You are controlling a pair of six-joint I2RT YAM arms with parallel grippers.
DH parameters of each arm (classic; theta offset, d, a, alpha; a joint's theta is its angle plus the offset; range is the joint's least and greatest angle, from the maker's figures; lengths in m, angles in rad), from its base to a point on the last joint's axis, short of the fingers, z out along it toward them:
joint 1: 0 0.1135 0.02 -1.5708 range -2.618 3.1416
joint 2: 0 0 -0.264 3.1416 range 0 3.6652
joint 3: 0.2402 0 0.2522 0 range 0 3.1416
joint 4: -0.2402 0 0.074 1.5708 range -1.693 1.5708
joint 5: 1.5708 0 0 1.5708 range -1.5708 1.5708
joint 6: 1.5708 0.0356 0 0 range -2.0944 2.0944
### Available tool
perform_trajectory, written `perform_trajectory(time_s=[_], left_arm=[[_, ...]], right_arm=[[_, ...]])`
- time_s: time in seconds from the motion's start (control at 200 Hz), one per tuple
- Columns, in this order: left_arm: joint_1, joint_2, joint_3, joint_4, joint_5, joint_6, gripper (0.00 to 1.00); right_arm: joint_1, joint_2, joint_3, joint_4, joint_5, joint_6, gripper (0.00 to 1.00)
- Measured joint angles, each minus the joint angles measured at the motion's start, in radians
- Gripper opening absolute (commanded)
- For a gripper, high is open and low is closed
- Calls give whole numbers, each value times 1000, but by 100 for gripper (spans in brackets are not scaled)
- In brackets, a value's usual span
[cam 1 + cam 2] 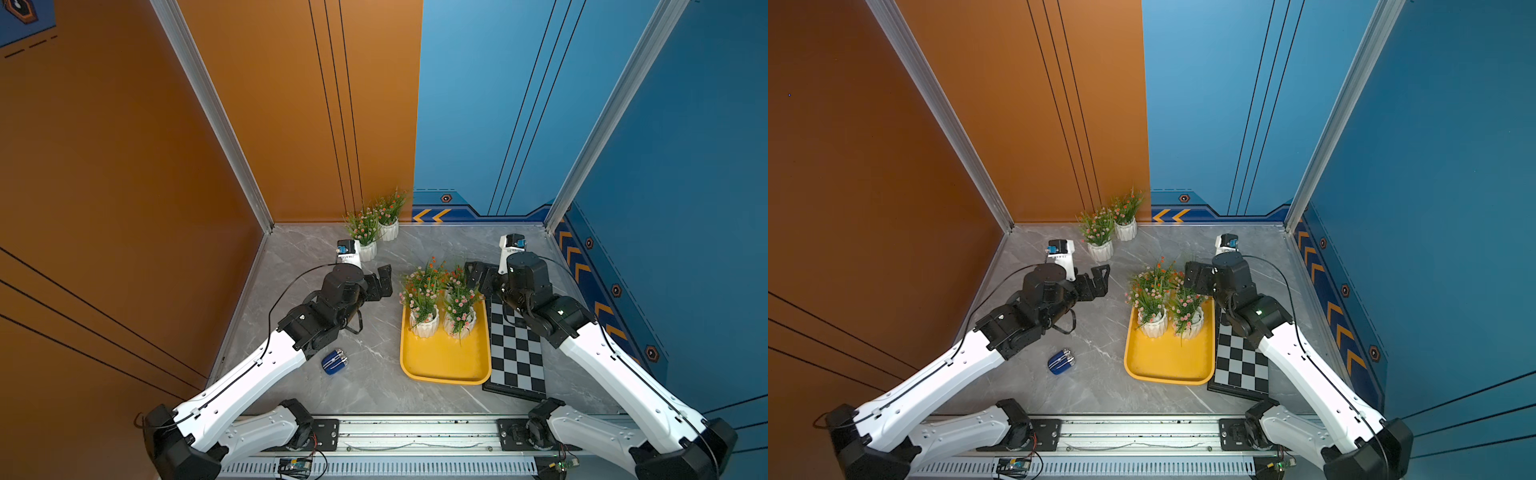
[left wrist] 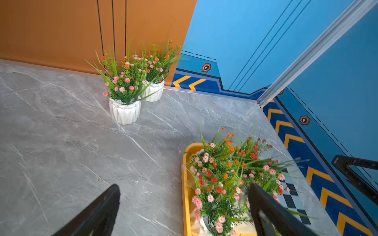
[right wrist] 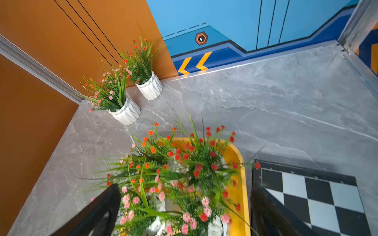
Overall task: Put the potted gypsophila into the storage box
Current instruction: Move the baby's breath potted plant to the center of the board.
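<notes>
Noted left pincer and right pincer both spread apart and empty, four potted gypsophila upright inside the storage box, two other pots on the counter by the orange wall, just beyond the nearer left pincer.

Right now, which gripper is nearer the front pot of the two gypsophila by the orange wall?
Left. The left gripper sits just robot-side of that potted gypsophila; the right gripper is farther off, at the storage box's far end.

at least four pots, one tray, one board.
</notes>
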Motion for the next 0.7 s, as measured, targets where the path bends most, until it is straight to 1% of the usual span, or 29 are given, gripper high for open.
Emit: perform_trajectory(time_s=[0.11, 0.275, 0.385, 0.485, 0.701], left_arm=[[54, 16, 7, -9, 30, 25, 98], [108, 50, 23, -12, 52, 69, 98], [159, 71, 22, -2, 59, 85, 98], [203, 77, -4, 27, 67, 93, 98], [307, 101, -30, 56, 106, 104, 98]], right_arm=[[9, 102, 92, 9, 13, -24, 99], [29, 249, 216, 18, 21, -59, 99], [43, 352, 304, 19, 14, -87, 99], [52, 472, 412, 19, -4, -112, 98], [71, 784, 706, -19, -50, -143, 97]])
